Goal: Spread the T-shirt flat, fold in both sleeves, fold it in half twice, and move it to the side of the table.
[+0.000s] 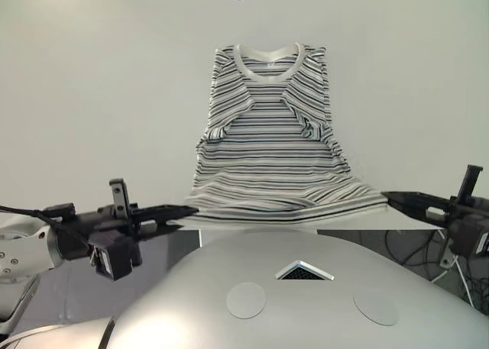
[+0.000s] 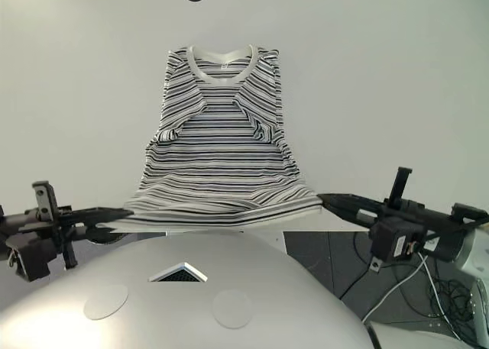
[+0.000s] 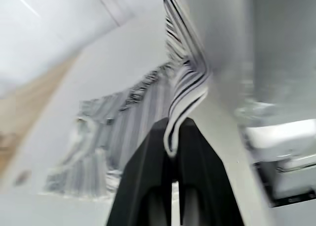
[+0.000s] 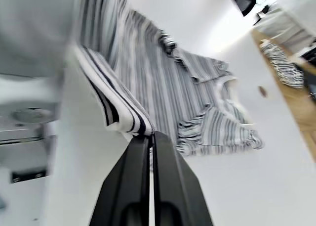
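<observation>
The striped T-shirt (image 1: pixel 267 135) lies on the white surface (image 1: pixel 92 97) with its collar at 12 o'clock, both sleeves (image 1: pixel 226 126) folded in and the hem (image 1: pixel 290 204) at the 6 o'clock edge. The left end effector (image 1: pixel 187 209) is clenched on the hem corner at 7 o'clock. The right end effector (image 1: pixel 390 198) is clenched on the corner at 5 o'clock.

We judge the first half-fold to be next. Anticipated faults:
- Each pinch appears to sit near the fingertips, so a corner may slip out during the lift.
- Unequal travel of the two arms would skew the fold.
- Dragging the hem low could reopen the tucked sleeves.
</observation>
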### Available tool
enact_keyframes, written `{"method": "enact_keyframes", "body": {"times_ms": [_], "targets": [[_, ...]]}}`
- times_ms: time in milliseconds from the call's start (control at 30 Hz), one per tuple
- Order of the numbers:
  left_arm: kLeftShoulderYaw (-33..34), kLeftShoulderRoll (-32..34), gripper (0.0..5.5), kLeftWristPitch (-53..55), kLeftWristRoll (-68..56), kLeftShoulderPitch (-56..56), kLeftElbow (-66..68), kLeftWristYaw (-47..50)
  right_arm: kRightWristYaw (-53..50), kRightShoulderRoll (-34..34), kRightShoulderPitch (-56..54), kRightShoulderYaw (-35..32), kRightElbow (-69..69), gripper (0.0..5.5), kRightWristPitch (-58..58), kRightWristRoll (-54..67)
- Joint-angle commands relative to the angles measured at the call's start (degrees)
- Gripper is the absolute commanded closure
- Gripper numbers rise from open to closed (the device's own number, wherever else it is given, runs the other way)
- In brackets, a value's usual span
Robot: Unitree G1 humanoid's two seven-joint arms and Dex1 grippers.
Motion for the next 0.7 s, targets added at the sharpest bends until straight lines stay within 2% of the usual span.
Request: {"method": "enact_keyframes", "body": {"times_ms": [33, 167, 367, 500, 667, 700], "targets": [[-4.8, -7.8, 5.50, 6.6, 12.8, -20.0, 6.1, 8.4, -8.9, -0.1, -19.4, 10.2, 5.3, 5.48, 8.2, -8.8], [-11.3, -15.6, 5.50, 9.4, 27.6, -36.8, 17.3, 15.5, -15.2, 2.6, -40.4, 22.1, 14.9, 5.48, 17.2, -18.5], [-16.3, -20.9, 5.50, 8.4, 35.9, -51.1, 33.7, 22.2, -17.9, 7.1, -59.2, 32.7, 30.0, 5.48, 21.2, -25.8], [-18.7, -22.7, 5.50, 5.3, 39.6, -60.7, 47.1, 27.0, -20.3, 10.8, -69.8, 37.6, 45.1, 5.48, 18.1, -30.1], [-24.2, -24.0, 5.50, -0.7, 47.7, -72.1, 64.5, 34.6, -23.0, 14.8, -78.2, 40.1, 61.6, 5.48, 13.9, -32.4], [-25.6, -24.1, 5.19, -1.8, 49.2, -73.8, 67.8, 35.4, -23.4, 15.4, -79.1, 40.4, 63.8, 5.50, 13.1, -32.7]]}}
